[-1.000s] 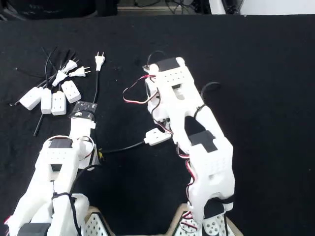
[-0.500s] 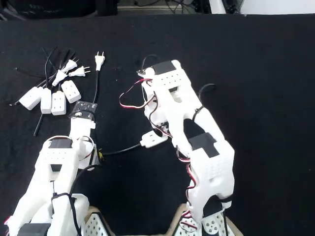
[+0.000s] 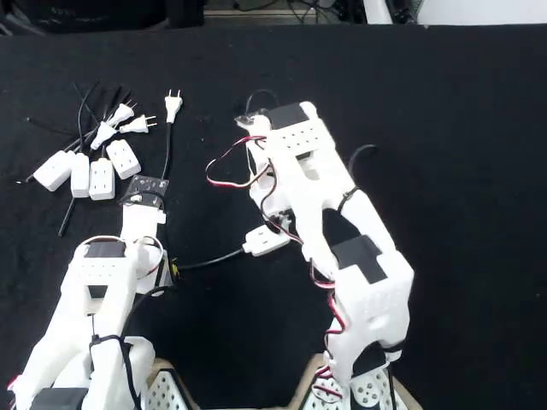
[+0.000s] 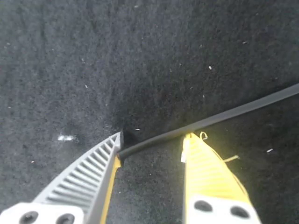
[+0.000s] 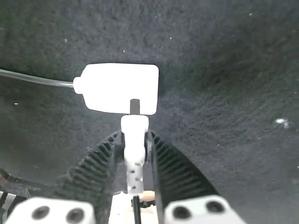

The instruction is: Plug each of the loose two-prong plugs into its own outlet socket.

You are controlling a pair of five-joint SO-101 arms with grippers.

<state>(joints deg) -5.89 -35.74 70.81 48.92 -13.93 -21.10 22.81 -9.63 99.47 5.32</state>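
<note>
- The black cloth-covered counter [image 3: 461,128] carried everything.
- The white right arm [image 3: 342,231] stretched across the middle of the counter. Its jaws were clamped on a white two-prong plug [image 5: 135,149].
- The white left arm [image 3: 94,290] sat at the near left. Its jaws stood apart, and a thin black cable [image 4: 210,120] ran across between their tips.
- Four white outlet sockets [image 3: 102,178] lay bunched together at the far left, their black cords fanning out behind them.
- A single white rectangular outlet socket [image 5: 119,88] lay flat near the counter's centre. The held plug's front end touched it; whether the prongs were seated could not be told.
- Three loose white two-prong plugs [image 3: 173,104] lay just beyond the bunched sockets.
</note>
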